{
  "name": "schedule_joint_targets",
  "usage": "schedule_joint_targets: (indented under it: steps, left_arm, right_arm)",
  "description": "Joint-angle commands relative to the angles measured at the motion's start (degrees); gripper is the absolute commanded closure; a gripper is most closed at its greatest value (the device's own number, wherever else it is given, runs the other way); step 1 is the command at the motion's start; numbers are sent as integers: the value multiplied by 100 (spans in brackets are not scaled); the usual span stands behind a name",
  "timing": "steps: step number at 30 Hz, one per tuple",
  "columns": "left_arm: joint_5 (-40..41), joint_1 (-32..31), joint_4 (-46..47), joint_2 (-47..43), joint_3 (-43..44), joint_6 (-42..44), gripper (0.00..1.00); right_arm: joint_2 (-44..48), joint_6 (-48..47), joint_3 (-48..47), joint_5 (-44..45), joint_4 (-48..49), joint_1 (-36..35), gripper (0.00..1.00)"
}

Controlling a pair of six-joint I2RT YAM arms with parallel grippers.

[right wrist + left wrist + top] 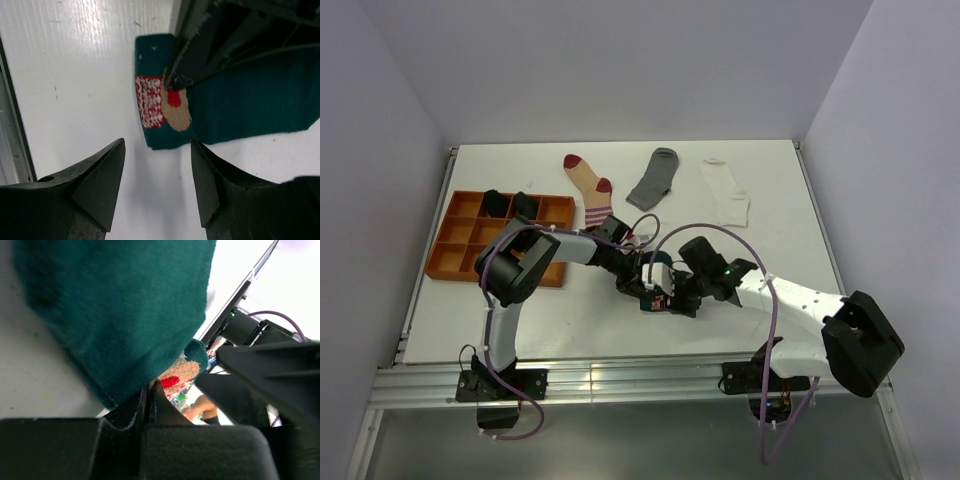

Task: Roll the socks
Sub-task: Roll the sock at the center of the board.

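- Teal sock [653,299] lies on the white counter [570,325] at the centre of the top view, between the two hands.
- One end of it is folded over and shows a red, white and tan figure.
- Left hand [172,80] is clenched on the teal sock. In the right wrist view its closed tips nip the fabric at the tan patch of the figure, near the folded end.
- In the left wrist view the teal fabric fills the upper left of the frame and runs down into the closed fingers [135,412].
- Right hand [157,145] is released, jaws wide apart, grasping nothing. It hovers over the counter, with the folded end just beyond its fingertips.
- Black socks [496,204] sit in two upper compartments of the orange tray [445,268], at the left of the top view.
- Beige striped sock [588,185], grey sock [655,180] and white sock [725,195] lie flat in a row across the upper part of the counter, apart from one another.
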State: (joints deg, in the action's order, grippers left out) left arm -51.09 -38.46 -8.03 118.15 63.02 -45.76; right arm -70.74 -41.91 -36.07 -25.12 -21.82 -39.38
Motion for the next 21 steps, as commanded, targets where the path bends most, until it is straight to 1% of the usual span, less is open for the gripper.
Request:
schedule_joint_targets:
  steps: [1,2,9,12,13,15,16,19,20,21]
  left_arm:
    - [372,5,-638,305,43,146,100]
    - [363,5,-664,314,78,155,100]
    - [345,31,-779,358,210,199,100]
    - [337,49,-788,323,219,190,100]
    - [328,49,-788,314,219,207,100]
    - [337,66,-814,271,237,234,100]
    - [337,75,-805,261,228,225,99]
    - [371,128,-569,95,88,85,92]
    - [346,171,-446,34,-43,32,90]
    - [345,198,-349,-98,-106,-73,86]
  right_arm:
    - [113,-133,100,534,573,-386,37]
    - [87,-142,109,596,600,-569,37]
    - [-299,-124,163,1158,943,-1221,38]
    - [-651,-72,57,1334,926,-1274,45]
    - [-739,-63,48,1439,943,-1274,51]
    - [-897,-28,74,1510,1030,-1274,57]
    - [-924,51,83,1528,1048,-1274,64]
    - [-959,113,74,1493,1014,-1205,77]
    - [-933,130,57,1258,953,-1143,78]
    - [-942,122,-56,1125,726,-1047,78]
